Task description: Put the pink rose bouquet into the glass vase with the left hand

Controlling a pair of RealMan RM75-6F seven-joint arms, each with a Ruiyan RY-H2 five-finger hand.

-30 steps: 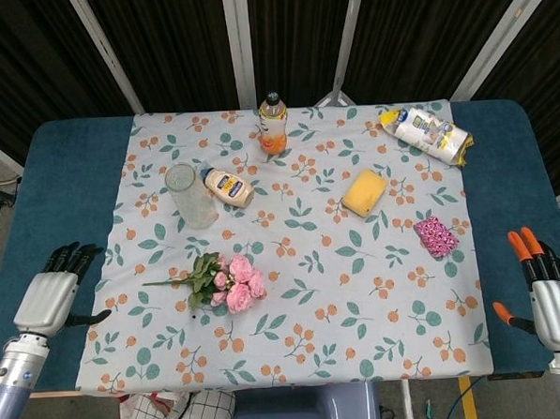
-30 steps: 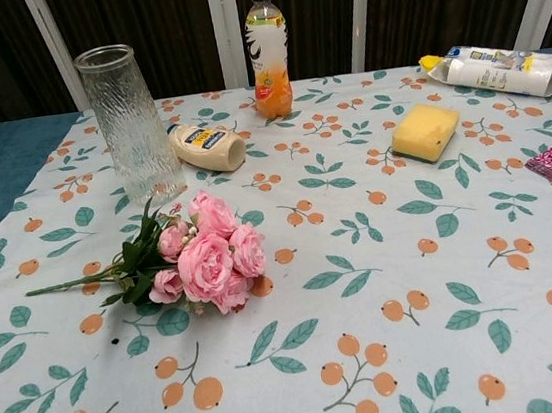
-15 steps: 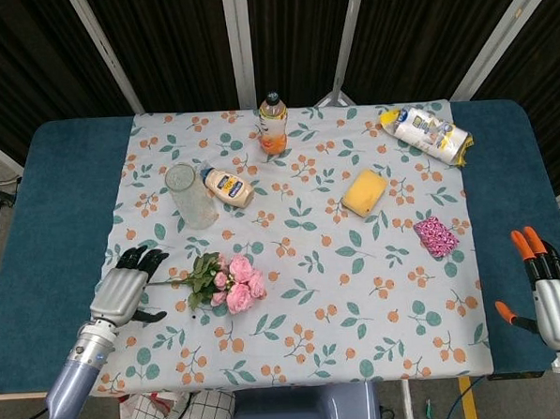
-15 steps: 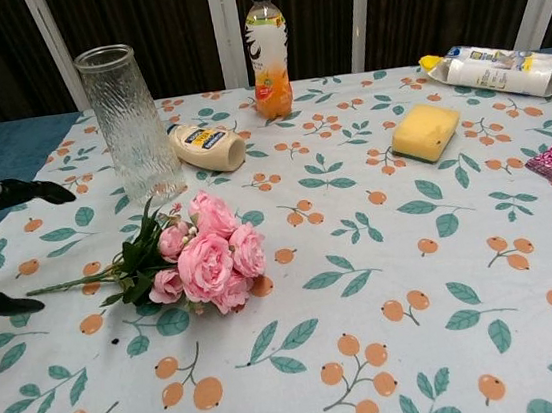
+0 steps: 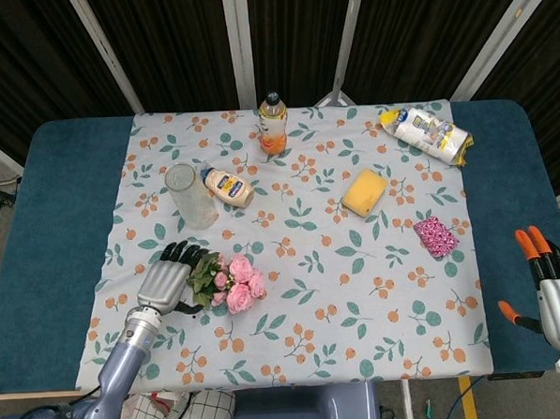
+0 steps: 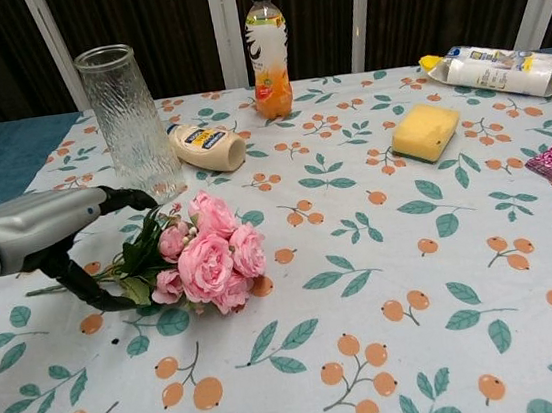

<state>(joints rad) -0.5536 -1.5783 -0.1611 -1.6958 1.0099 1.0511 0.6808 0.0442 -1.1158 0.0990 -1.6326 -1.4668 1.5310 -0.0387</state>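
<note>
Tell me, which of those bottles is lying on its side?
The mayonnaise bottle beside the vase. The orange drink bottle behind it stands upright.

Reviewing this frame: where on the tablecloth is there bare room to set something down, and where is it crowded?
The front right of the floral tablecloth is bare, below the yellow sponge and pink patterned pouch. The left side is crowded: clear glass vase, mayonnaise bottle, pink rose bouquet and left hand.
</note>
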